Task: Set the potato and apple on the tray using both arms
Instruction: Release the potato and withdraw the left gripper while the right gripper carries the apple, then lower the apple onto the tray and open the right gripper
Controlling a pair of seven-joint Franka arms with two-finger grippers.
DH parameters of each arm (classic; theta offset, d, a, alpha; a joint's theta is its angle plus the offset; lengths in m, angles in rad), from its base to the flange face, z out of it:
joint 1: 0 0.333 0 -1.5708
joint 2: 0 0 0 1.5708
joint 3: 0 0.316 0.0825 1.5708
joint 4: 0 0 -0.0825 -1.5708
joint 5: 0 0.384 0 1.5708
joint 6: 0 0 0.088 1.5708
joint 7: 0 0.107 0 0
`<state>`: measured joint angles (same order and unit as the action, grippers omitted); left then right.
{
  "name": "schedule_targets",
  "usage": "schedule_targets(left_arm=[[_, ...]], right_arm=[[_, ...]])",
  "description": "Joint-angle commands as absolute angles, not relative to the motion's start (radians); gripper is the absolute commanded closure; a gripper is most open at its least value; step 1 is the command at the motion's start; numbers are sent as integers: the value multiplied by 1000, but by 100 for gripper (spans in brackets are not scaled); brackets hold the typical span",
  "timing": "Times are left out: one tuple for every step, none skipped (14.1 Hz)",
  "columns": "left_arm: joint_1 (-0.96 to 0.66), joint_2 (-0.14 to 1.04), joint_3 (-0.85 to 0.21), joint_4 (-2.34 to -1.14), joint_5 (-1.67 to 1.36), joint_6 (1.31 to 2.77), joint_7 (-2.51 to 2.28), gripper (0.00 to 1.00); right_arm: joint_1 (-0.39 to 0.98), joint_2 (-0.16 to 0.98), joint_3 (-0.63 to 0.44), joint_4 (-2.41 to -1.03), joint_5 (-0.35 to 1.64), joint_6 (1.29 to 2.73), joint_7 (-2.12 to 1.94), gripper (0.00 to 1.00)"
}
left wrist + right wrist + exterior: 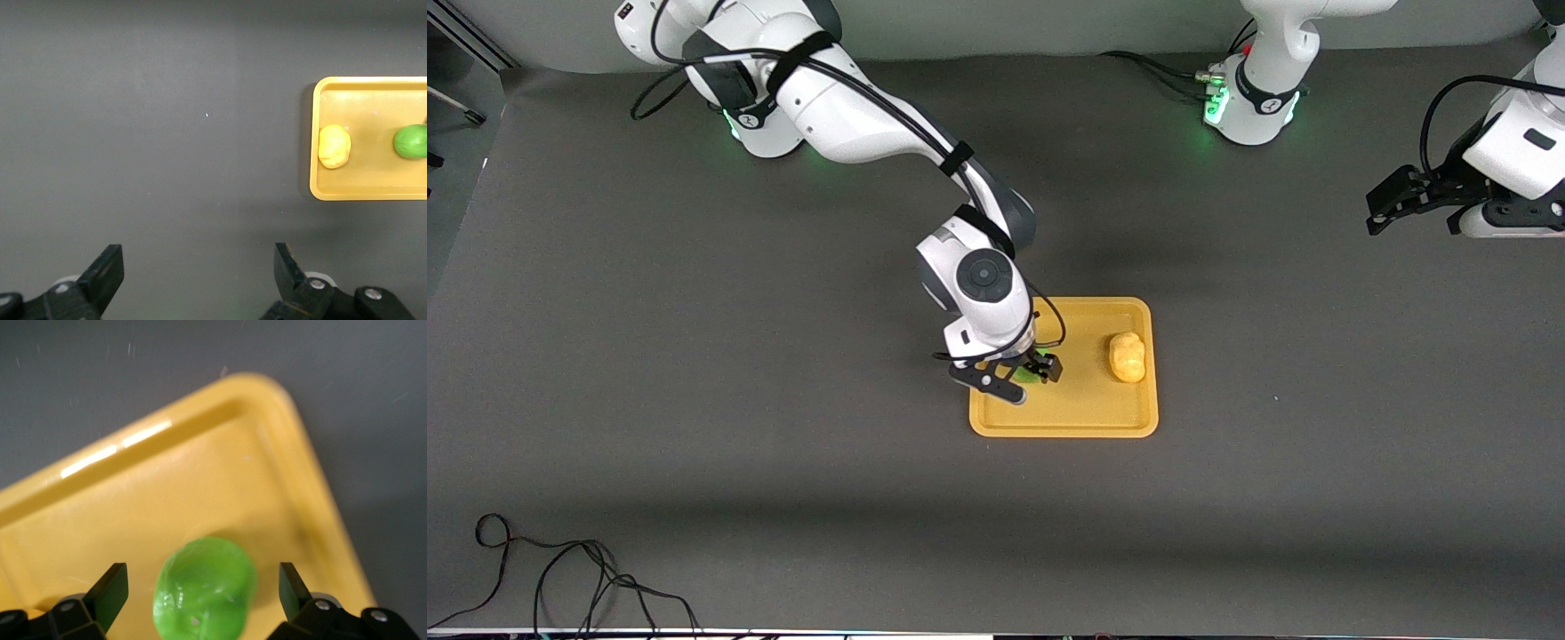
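The orange-yellow tray [1085, 413] lies mid-table. The yellow potato [1127, 357] lies on it toward the left arm's end. The green apple [1032, 373] lies on the tray toward the right arm's end. My right gripper [1024, 378] is low over the apple, open, with a gap between the apple and each finger. In the right wrist view the apple [205, 587] sits between the open fingers of the right gripper [203, 573] on the tray [200, 473]. My left gripper [1376, 212] is open and empty, and waits over bare table at the left arm's end. The left wrist view shows the left gripper [198, 263], the tray [373, 190], the potato [333, 147] and the apple [410, 141].
The table is covered with a dark grey mat [694, 400]. A loose black cable [560, 578] lies near the front edge toward the right arm's end. The two arm bases [1249, 107] stand along the back.
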<state>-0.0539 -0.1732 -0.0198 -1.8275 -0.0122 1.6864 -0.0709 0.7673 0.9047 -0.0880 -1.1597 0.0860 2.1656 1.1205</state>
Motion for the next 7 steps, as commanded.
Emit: schedule_targets(left_arm=[[-52,-181,-15,-1839,-3,1695,-54,0],[-52,-183,-14,-1838,1,1697,-54,0],[-52,-181,-14,-1838,3,1698,-54,0],[-52,-181,-14,-1838,14,1698,-54,0],[-52,-179,-14,-1839,24,1698,-52,0],[-52,-179,-14,-1839,26,1701,-52,0],[-52,-176,-12,-1839,26,1703,-52,0]], right_arm=[[730,705,-136,-1241,83,1945,967,0],[691,646,-137,-1261,101,1872,933,0],[658,596,-138,-1270,130,1824,927,0],[613,559,-137,-1275,141,1766,901,0],[583,533,-138,-1276,141,1706,811,0],[572,490,-150,-1294,135,1665,722,0],[568,435,-197,-1343,132,1663,659,0]])
